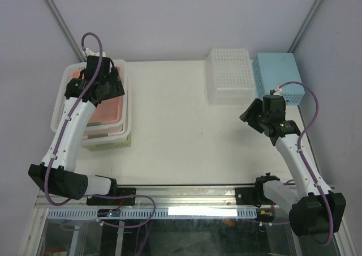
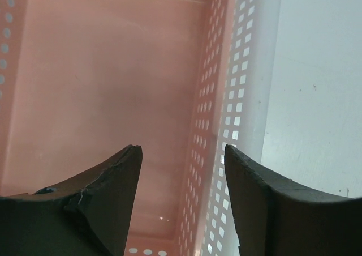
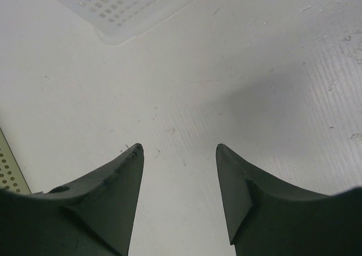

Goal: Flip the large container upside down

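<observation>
White table point(image 1: 175, 131) under everything. Far left on it: large container point(image 1: 59, 100), opening up, with flared rim and perforated white wall visible down its left side. Nested inside it: pink basket point(image 1: 107, 111), opening up, with a smooth floor and perforated walls. Left wrist view: pink wall and white container wall side by side, white one outermost, bare table to the right of it. Under the near end of that stack: strip of pale green basket point(image 1: 107, 144), perforated; can't tell how it sits relative to the other two.

Far centre-right: smaller white basket point(image 1: 229, 75), base up, flat on the table. Just beside it on the right: light blue basket point(image 1: 277, 75), also base up. Touching or a hair apart, can't tell which.

Over the stack's right side: left gripper point(image 2: 184, 151), pointing down, jaws spread and straddling the two nested walls. Inner finger point(image 2: 107, 188) over the pink floor, clear gap to the pink wall. Outer finger point(image 2: 266, 199) outside, over the white wall and table; contact there not resolvable. Nothing pinched.

Well apart from the stack: right gripper point(image 3: 180, 148), over bare table on the near side of the smaller white basket. Jaws spread, only table surface between them.
</observation>
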Controlling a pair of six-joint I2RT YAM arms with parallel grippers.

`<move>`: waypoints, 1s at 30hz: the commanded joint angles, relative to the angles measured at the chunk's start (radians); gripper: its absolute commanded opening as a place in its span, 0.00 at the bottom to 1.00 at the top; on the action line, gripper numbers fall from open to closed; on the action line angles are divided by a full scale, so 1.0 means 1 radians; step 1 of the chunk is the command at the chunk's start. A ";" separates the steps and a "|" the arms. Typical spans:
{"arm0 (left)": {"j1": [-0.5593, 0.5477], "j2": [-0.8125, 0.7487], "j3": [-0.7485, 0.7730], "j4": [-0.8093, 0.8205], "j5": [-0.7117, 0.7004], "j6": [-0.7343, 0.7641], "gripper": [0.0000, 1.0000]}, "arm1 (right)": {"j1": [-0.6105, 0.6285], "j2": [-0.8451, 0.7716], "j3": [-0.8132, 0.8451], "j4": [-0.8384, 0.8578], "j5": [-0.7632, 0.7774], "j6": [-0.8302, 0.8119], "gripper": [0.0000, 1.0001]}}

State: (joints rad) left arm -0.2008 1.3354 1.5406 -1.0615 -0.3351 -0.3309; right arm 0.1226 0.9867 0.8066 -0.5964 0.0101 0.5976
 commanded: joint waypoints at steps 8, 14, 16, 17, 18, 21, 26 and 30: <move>0.007 0.012 -0.057 0.066 0.062 0.035 0.57 | 0.002 -0.016 0.018 0.025 -0.024 0.008 0.57; 0.007 0.016 -0.089 0.085 0.046 0.044 0.46 | 0.002 -0.024 0.022 0.015 -0.020 0.008 0.57; 0.007 0.014 -0.093 0.090 0.052 0.048 0.41 | 0.002 -0.026 0.022 0.016 -0.020 0.009 0.57; 0.007 0.013 -0.093 0.094 0.057 0.053 0.38 | 0.003 -0.026 0.020 0.015 -0.018 0.010 0.57; 0.007 0.010 -0.088 0.096 0.064 0.057 0.35 | 0.004 -0.026 0.019 0.015 -0.018 0.011 0.57; 0.007 0.008 -0.049 0.098 0.080 0.071 0.19 | 0.003 -0.024 0.020 0.015 -0.021 0.016 0.57; 0.007 -0.003 0.046 0.084 0.077 0.087 0.00 | 0.007 -0.032 0.027 0.015 -0.021 0.022 0.57; 0.006 -0.007 0.121 0.091 0.104 0.102 0.00 | 0.009 -0.037 0.030 0.010 -0.018 0.024 0.57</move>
State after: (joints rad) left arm -0.2008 1.3548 1.5558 -1.0183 -0.2508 -0.2638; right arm 0.1249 0.9813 0.8066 -0.5987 -0.0017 0.6109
